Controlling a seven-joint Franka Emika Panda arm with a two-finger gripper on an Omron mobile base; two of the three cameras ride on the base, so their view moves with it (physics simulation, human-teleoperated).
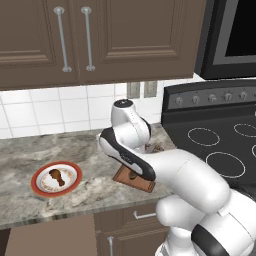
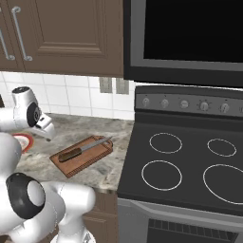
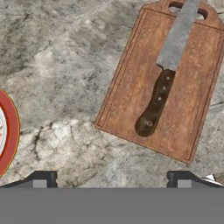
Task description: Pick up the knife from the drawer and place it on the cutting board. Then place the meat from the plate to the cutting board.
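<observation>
Knife on the board, meat on its plate, claw empty.
The brown-handled, grey-bladed kitchen knife (image 3: 165, 74) lies along the reddish-brown wooden cutting board (image 3: 192, 109), its blade tip over the handle tab at 12 o'clock. At 9 o'clock on the grey marbled tabletop (image 3: 65, 65) sits the orange-rimmed white plate (image 1: 40, 189) holding the small brown drumstick (image 1: 57, 177). The claw (image 3: 111, 179) hovers above, jaws spread wide.

arm (image 1: 150, 165): bent forward, hand pointing down | gripper (image 3: 111, 179): fingers wide apart, apparently holding nothing
</observation>
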